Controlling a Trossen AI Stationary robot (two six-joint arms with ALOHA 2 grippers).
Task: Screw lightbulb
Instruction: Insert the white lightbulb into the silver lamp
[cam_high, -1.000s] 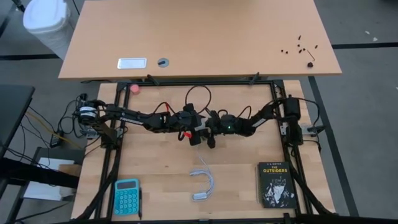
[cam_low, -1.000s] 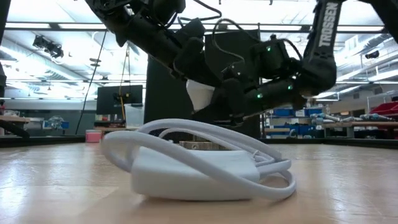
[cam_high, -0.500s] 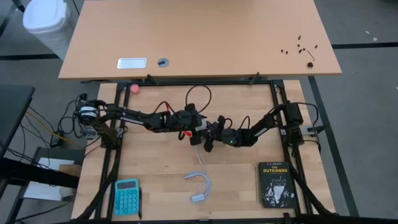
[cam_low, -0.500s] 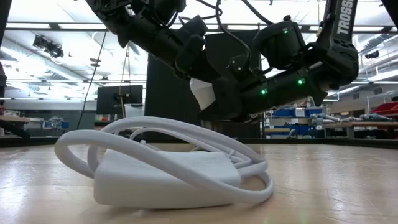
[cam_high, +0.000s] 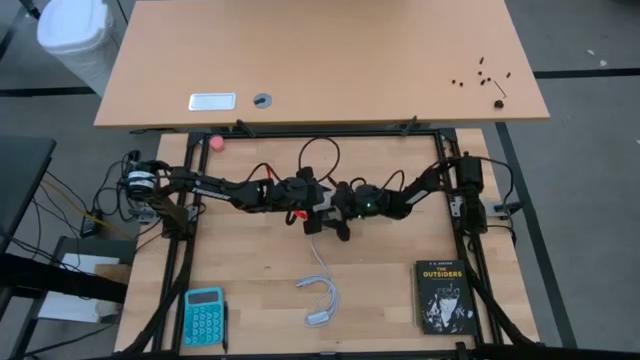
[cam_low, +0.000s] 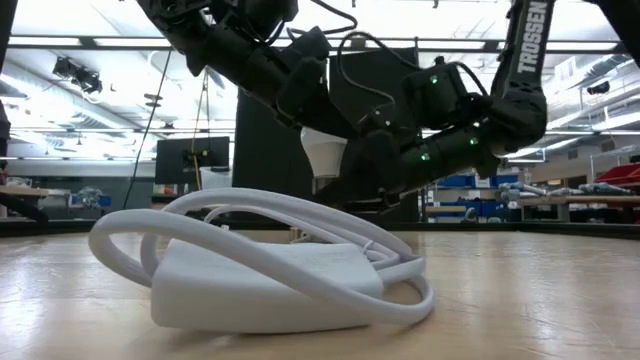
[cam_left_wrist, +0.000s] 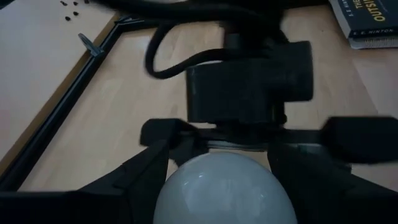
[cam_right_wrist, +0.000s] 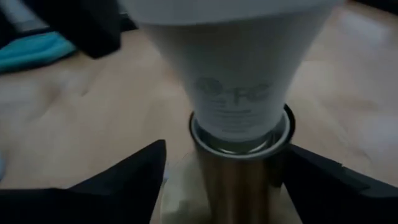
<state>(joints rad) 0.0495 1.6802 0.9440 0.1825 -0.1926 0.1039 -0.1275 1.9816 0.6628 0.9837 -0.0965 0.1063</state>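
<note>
The white lightbulb (cam_right_wrist: 233, 74) stands globe up at the table's middle. Its narrow neck sits in a metallic socket (cam_right_wrist: 239, 177). My left gripper (cam_left_wrist: 221, 146) comes from the table's left and is shut on the globe (cam_left_wrist: 221, 190). My right gripper (cam_right_wrist: 227, 155) comes from the right and is open. Its two fingers stand on either side of the socket with a gap at one side only. In the low view the bulb (cam_low: 322, 152) shows between the two dark hands. The socket's foot is hidden there behind the white cord (cam_low: 270, 270). My left gripper pinches the bulb's globe at its two sides (cam_left_wrist: 171, 194) between its two fingers (cam_left_wrist: 134, 180). The fingers slant down at it from the table's left. The bulb stands about upright, with its neck (cam_right_wrist: 236, 106) down in the socket.
A white cord with a flat white block (cam_high: 320, 298) lies loose toward the near edge. A teal calculator (cam_high: 204, 315) is at the near left, a dark book (cam_high: 443, 296) at the near right. A pink ball (cam_high: 217, 142) lies at the far left, by a second tabletop (cam_high: 320, 70).
My right arm has swung a little toward the table's near edge and come back to the socket. The white cord and its block have slid toward the table's left and now lie still. My left gripper has kept its hold on the bulb.
</note>
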